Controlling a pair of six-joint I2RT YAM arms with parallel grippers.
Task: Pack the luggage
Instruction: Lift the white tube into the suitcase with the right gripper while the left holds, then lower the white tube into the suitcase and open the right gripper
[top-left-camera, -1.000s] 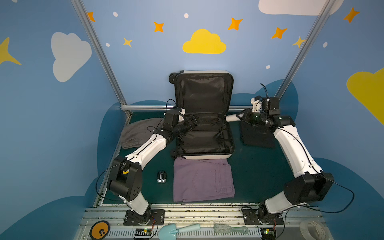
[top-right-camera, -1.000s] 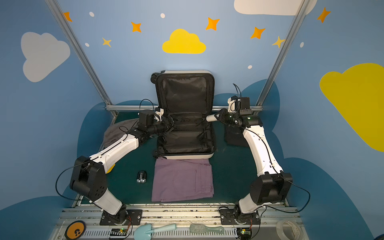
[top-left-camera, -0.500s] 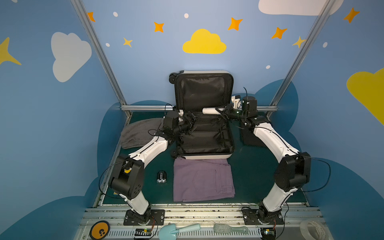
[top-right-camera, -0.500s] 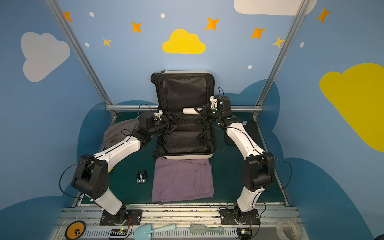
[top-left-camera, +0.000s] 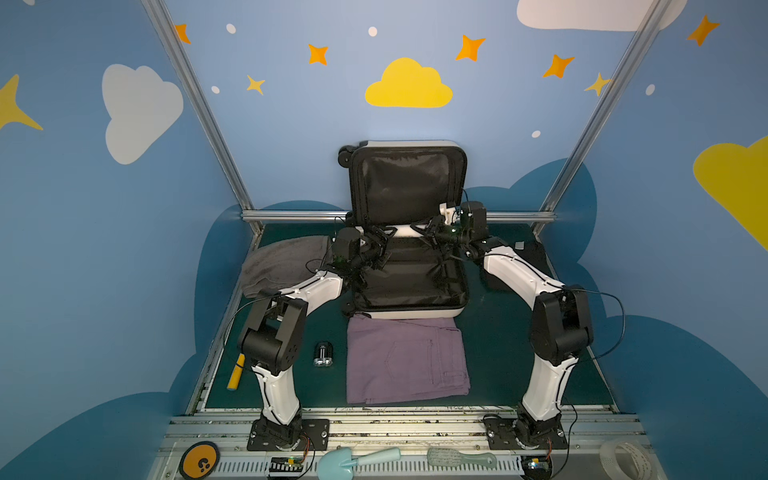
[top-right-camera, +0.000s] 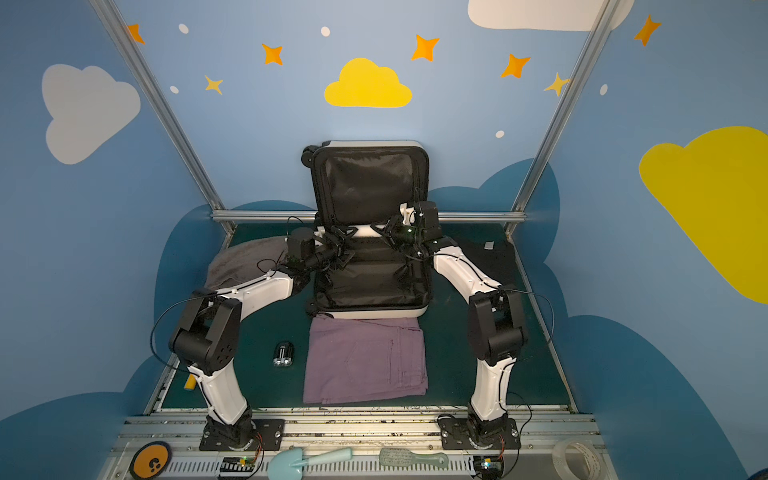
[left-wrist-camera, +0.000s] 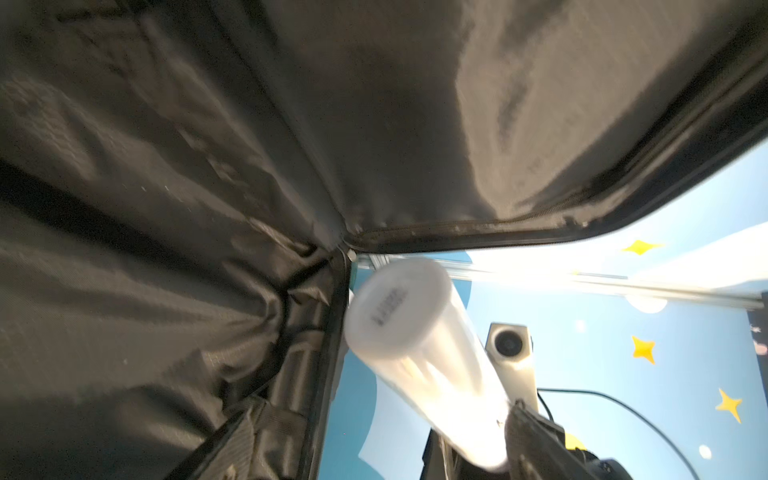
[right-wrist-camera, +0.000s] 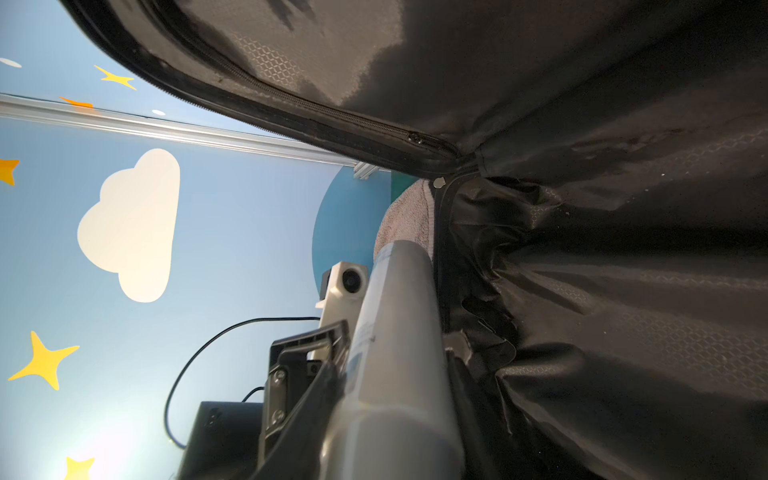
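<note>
One bottle (top-left-camera: 409, 231) over the suitcase (top-left-camera: 407, 187), clamped by the right gripper (top-left-camera: 430, 233). Left gripper (top-left-camera: 384, 247), at its nine o'clock: jaws spread.

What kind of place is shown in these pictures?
Probably a robot test booth, not a real room: two robot arms are bolted to a metal rail, blue wall panels with painted clouds and stars sit in an aluminium frame, and the luggage lies open on a green mat among folded clothes.
</note>
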